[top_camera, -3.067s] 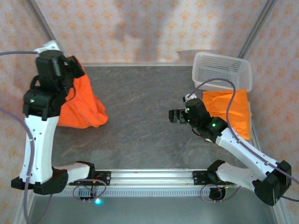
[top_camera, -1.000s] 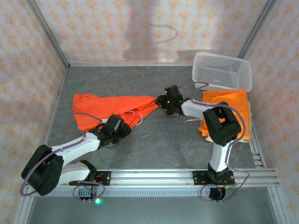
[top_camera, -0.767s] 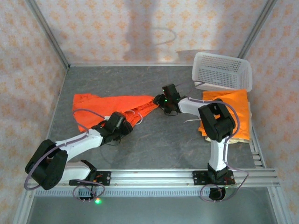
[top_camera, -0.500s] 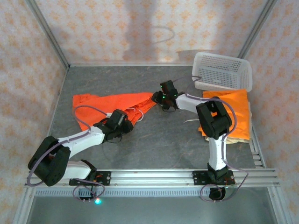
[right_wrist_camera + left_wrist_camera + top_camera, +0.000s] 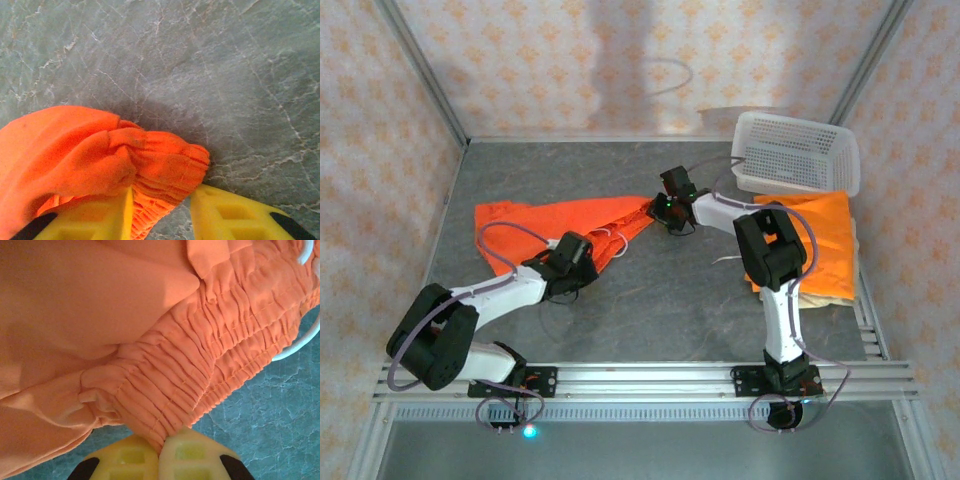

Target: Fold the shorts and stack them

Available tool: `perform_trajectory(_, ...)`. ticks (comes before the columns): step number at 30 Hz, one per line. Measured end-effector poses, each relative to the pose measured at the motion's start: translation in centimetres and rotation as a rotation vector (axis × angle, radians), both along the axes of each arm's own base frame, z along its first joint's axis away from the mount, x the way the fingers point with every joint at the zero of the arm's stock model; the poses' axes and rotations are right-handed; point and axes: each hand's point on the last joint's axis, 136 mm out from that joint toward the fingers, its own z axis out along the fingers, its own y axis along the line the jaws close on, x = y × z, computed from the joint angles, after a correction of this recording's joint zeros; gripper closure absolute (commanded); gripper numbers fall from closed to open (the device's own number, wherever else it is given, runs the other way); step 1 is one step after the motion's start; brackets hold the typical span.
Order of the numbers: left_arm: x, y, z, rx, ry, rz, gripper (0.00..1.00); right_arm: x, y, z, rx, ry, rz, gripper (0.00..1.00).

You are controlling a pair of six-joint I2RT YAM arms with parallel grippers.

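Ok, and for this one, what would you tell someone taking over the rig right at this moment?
Left gripper: shut on the waistband of the loose orange shorts on the table.
Right gripper: fingers astride that pair's other corner; grip unclear.
Done: folded orange shorts stacked on a beige pair at the right edge.
To do: fold this pair, add it to the stack.

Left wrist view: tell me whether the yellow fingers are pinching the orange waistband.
Yes, the left gripper pinches the gathered waistband edge of the orange shorts.
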Motion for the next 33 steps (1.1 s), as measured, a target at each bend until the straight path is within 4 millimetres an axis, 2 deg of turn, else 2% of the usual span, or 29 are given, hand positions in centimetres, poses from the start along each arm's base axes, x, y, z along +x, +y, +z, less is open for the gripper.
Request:
perform_trajectory(4, 0.1, -0.1, 0.6, 0.0, -0.014, -0.01, 1.0, 0.2, -0.2, -0.1, -0.009, 0.004, 0.004, 0.83)
perform_trajectory(7, 0.2, -0.1, 1.9, -0.013, -0.049, -0.018, 1.0, 0.6, 0.0, -0.1, -0.009, -0.004, 0.008, 0.93)
perform_trajectory(9, 0.4, -0.2, 3.6, -0.029, -0.091, -0.029, 1.0, 0.7, 0.0, 0.0, -0.006, -0.01, 0.009, 1.0)
perform_trajectory(15, 1.3, -1.6, 10.9, -0.118, -0.268, -0.085, 1.0, 1.9, 0.1, 1.2, 0.006, -0.036, 0.014, 1.0)
perform_trajectory(18, 0.9, -2.8, 13.4, -0.15, -0.332, -0.13, 1.0, 2.8, 0.2, 2.5, 0.021, -0.063, 0.021, 1.0)
perform_trajectory(21, -0.1, -4.5, 14.0, -0.169, -0.345, -0.188, 1.0, 3.4, 0.4, 3.7, 0.019, -0.089, 0.039, 1.0)
perform_trajectory(25, -1.1, -7.9, 13.2, -0.192, -0.327, -0.267, 0.99, 4.0, 0.2, 5.0, -0.004, -0.114, 0.063, 1.0)
perform_trajectory(31, -2.8, -15.8, 8.8, -0.183, -0.23, -0.441, 0.4, 5.0, -1.7, 6.1, -0.055, -0.126, 0.071, 1.0)
perform_trajectory(33, -3.2, -18.1, 8.4, -0.187, -0.233, -0.503, 0.26, 5.2, -2.4, 6.2, -0.075, -0.129, 0.079, 0.9)
